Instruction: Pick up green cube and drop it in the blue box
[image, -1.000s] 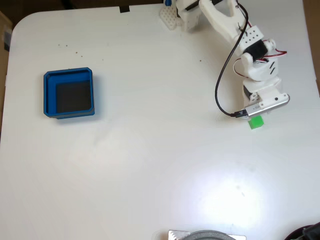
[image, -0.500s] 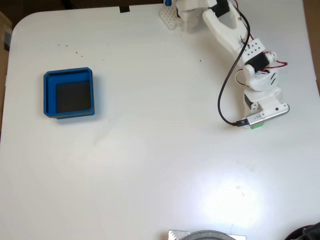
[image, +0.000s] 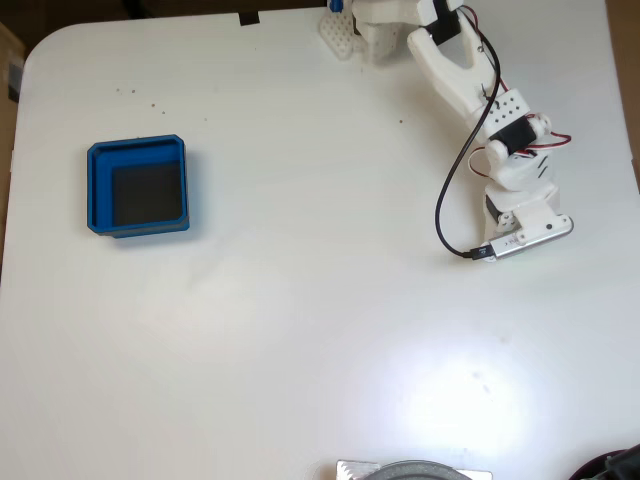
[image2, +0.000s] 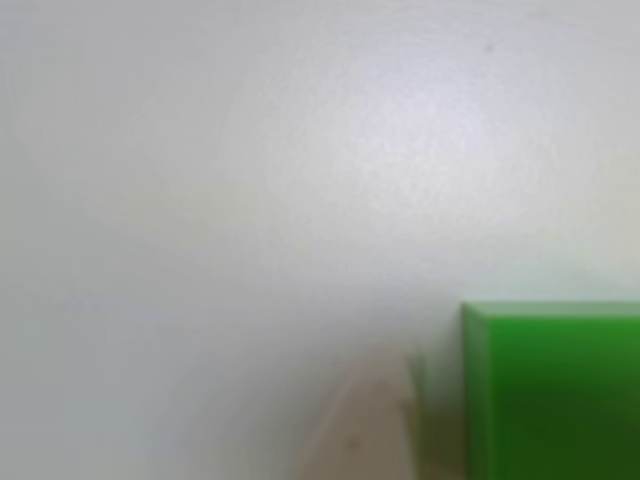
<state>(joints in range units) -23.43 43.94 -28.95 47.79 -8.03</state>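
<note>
1. Fixed view: arm reaching down the right side of the white table (image: 320, 330), wrist at centre right hiding the gripper and whatever lies beneath. Blue box (image: 137, 187) at left centre, well apart, looking empty.
2. Other view: green cube (image2: 552, 392) large in the lower right corner, resting on the table, with a pale blurred fingertip (image2: 365, 425) just beside its left face. Gripper partly open.
3. Judged light, rigid, smooth-sided; best pinched across two opposite flat faces, squarely, to avoid slipping.
</note>
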